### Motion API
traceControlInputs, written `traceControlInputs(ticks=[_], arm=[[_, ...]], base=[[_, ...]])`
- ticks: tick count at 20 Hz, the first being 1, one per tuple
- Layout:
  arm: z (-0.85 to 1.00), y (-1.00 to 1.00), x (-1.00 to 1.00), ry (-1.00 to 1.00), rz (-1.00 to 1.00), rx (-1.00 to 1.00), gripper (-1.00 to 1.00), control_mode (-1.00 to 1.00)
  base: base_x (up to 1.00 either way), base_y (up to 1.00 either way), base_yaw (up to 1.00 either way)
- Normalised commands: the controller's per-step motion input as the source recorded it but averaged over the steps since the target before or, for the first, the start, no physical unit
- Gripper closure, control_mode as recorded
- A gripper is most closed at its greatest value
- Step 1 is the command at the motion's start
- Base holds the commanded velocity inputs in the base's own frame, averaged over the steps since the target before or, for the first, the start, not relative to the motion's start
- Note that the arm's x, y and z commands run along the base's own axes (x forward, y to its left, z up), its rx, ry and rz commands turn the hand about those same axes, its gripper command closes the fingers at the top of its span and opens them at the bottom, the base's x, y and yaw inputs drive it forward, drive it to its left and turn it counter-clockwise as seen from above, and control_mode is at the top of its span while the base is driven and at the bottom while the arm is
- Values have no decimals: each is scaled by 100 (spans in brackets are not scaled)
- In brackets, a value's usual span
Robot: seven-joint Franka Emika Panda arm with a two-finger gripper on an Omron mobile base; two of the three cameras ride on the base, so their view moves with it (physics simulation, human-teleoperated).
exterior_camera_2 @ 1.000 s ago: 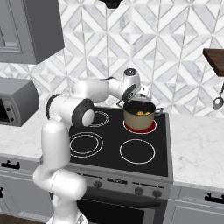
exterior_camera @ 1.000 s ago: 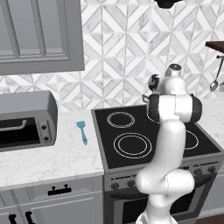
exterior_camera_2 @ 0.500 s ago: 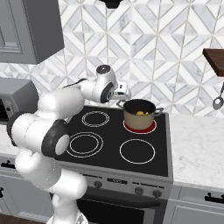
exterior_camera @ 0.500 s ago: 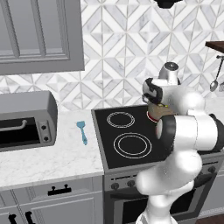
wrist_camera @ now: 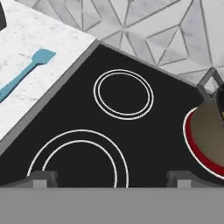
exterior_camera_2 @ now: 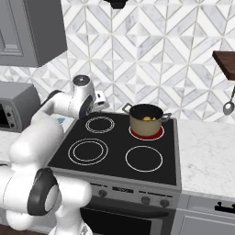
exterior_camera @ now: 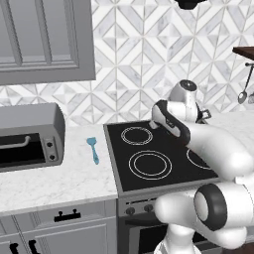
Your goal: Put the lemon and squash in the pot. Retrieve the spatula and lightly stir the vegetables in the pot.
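The light-blue spatula (exterior_camera: 93,150) lies flat on the marble counter left of the stove, also seen in the hand view as the spatula (wrist_camera: 25,75) at the upper left. The olive-brown pot (exterior_camera_2: 146,119) stands on the glowing red back right burner, with the yellow lemon (exterior_camera_2: 147,119) showing inside; the squash is too small to make out. My gripper (exterior_camera_2: 100,104) hovers over the back left burner, left of the pot and apart from it. Its fingertips (wrist_camera: 42,177) stand wide open with nothing between them. In the hand view the pot (wrist_camera: 211,133) sits at the right edge.
A grey toaster oven (exterior_camera: 27,136) stands on the counter at the far left. The black stovetop (exterior_camera_2: 117,149) has three unlit burner rings. A metal spoon (exterior_camera_2: 228,106) hangs on the wall at the right under a wooden shelf (exterior_camera_2: 225,62).
The hand has swung left, away from above the pot to over the back left burner, and the elbow has folded forward. The jaws stayed open.
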Motion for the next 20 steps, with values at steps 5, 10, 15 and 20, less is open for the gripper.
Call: traceControlInputs(ticks=[5, 10, 15, 20], arm=[[0, 100, -38, 13, 63, -18, -100, -100], [0, 98, -35, 1, 63, -40, -100, -100], [-2, 79, -23, 0, 62, -52, -100, -100], [-20, 44, 0, 0, 66, -43, -100, -100]], base=[[0, 0, 0], [0, 0, 0], [0, 0, 0], [0, 0, 0]])
